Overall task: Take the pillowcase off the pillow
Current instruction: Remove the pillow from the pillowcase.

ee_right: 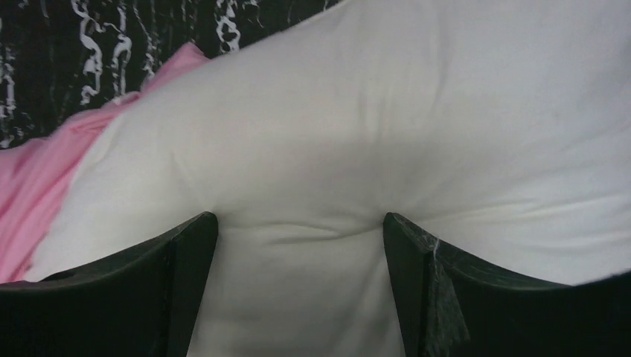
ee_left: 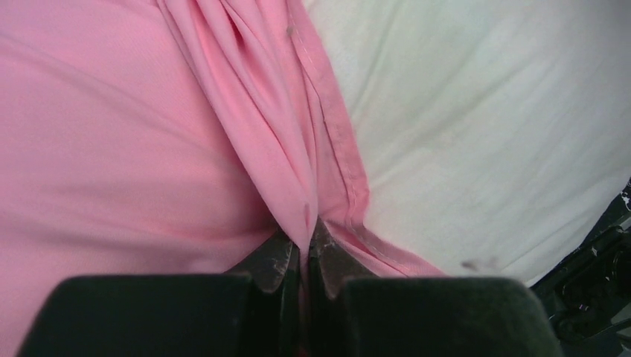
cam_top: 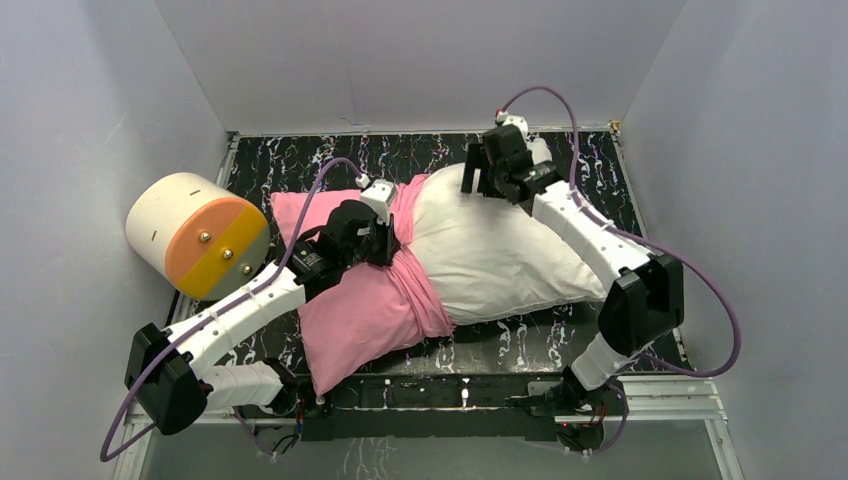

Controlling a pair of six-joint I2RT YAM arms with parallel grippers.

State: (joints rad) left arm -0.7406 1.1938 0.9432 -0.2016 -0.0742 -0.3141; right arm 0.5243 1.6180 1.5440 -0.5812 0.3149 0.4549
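The white pillow point(cam_top: 500, 250) lies across the table, its right half bare. The pink pillowcase point(cam_top: 365, 310) covers the left half and is bunched into folds at its open edge. My left gripper point(cam_top: 388, 245) sits at that bunched edge. In the left wrist view it point(ee_left: 305, 242) is shut on a fold of the pillowcase point(ee_left: 111, 149), beside the bare pillow point(ee_left: 484, 111). My right gripper point(cam_top: 480, 178) is at the pillow's far top edge. In the right wrist view it point(ee_right: 300, 219) stands open, its fingertips pressing into the pillow point(ee_right: 372, 111), with pillowcase point(ee_right: 37, 178) at the left.
A cream cylinder with an orange and grey end point(cam_top: 195, 235) lies at the left, close to the pillowcase's corner. The black marbled table point(cam_top: 300, 160) is boxed in by grey walls on the left, back and right.
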